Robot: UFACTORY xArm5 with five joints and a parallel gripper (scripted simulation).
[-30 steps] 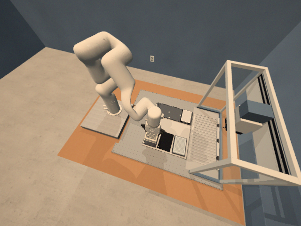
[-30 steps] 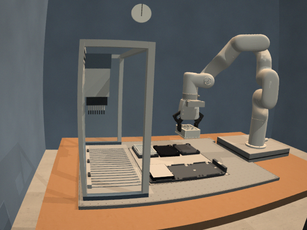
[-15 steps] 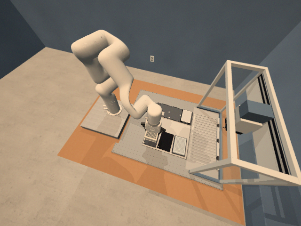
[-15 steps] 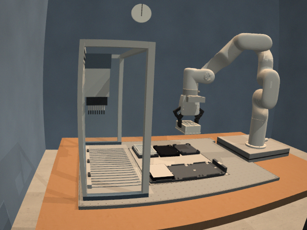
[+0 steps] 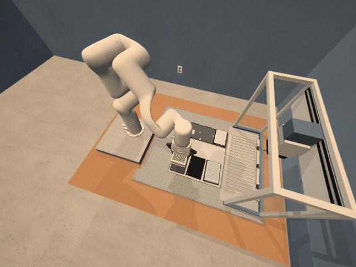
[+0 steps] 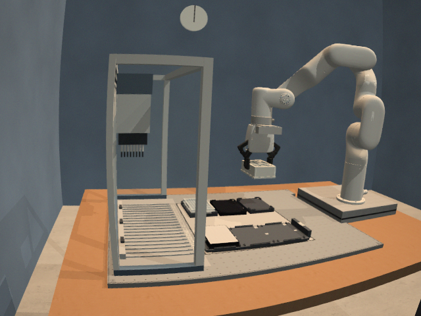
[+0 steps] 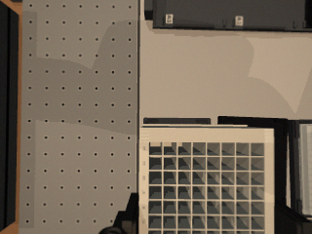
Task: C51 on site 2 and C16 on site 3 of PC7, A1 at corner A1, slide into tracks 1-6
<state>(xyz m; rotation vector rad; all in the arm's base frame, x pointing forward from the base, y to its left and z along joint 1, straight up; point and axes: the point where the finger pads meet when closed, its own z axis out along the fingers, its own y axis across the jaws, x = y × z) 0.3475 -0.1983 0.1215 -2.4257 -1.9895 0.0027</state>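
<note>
Currently, C51 [image 5: 178, 158] [image 6: 260, 168] [image 7: 207, 182] is riding level in the claw [image 5: 181, 152] [image 6: 258, 162] [image 7: 198, 214], its fingers clamping opposite sides. Exterior view: air showing between block and nest S1 [image 5: 177, 168] [image 6: 254, 205] [image 7: 176, 121], which is standing vacant. Nest S2 is carrying black C16 [image 5: 196, 167] [image 6: 227, 207] [image 7: 282, 166]; nest S3, nearest the rails of that row, is holding pale C15 [image 5: 212, 171] [image 6: 198, 205] [image 7: 306, 166].

PC7 [image 5: 204, 132] [image 6: 268, 234] [image 7: 195, 15] is lying on the apron, outside the rails [image 5: 241, 161] [image 6: 152, 231]. A white, flat-topped piece [image 5: 220, 137] [image 6: 221, 234] is occupying its rail end; the dark stretch towards the handle [image 6: 300, 228] is bearing no plates.

Exterior view is giving the handle plainly, plus a row of pipette tips [image 6: 132, 151] hanging inside the frame and a wall clock [image 6: 193, 18]. Top view is showing a wall outlet [image 5: 179, 69] instead. Wrist view is revealing open square wells in C51, row marks along one edge, and two A1 labels [image 7: 169, 19] on PC7; lettering on the block is too small for reading.

Arm [image 5: 132, 69] [image 6: 312, 73]: rising from its plinth [image 5: 106, 144] [image 6: 367, 209] on the worktop [image 5: 114, 186] [image 6: 237, 295], bending high, sloping down over the nests, claw pointing straight down.
</note>
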